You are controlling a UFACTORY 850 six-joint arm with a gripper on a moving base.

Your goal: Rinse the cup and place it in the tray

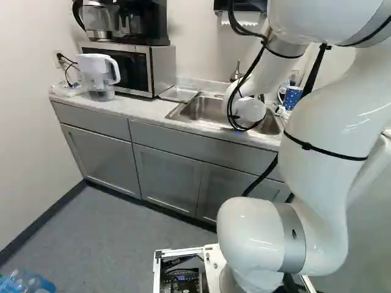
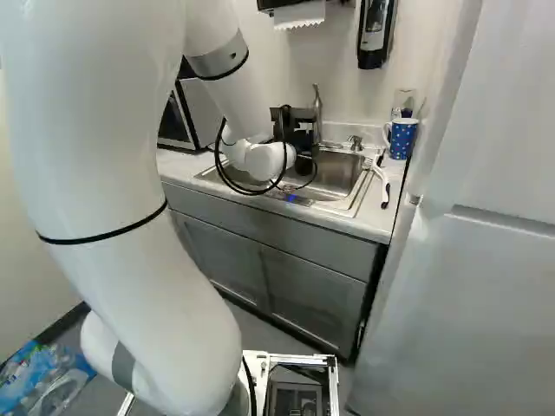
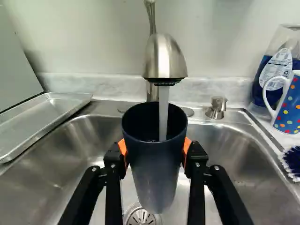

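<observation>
Our glossy white arm point(image 1: 324, 207) is all smooth, rounded tubes, with a broad silver-grey band point(image 1: 292, 238) at a lower joint. Thin black straps point(image 1: 324, 151) circle it, and slim black cables point(image 1: 230, 110) loop around the wrist, where a small blue light point(image 1: 239, 132) glows. Our black two-finger gripper point(image 2: 303, 137) has angular linkages, round silver screws point(image 3: 197, 165) and bright orange pads point(image 3: 123, 148). A pale metal frame point(image 1: 178, 252) surrounds dark electronics point(image 1: 181, 279) on our base.

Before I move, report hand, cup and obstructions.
Hand shut on dark cup. Water running into it. Faucet close above, likely blocks a straight lift. Tray at edge of sink.
</observation>
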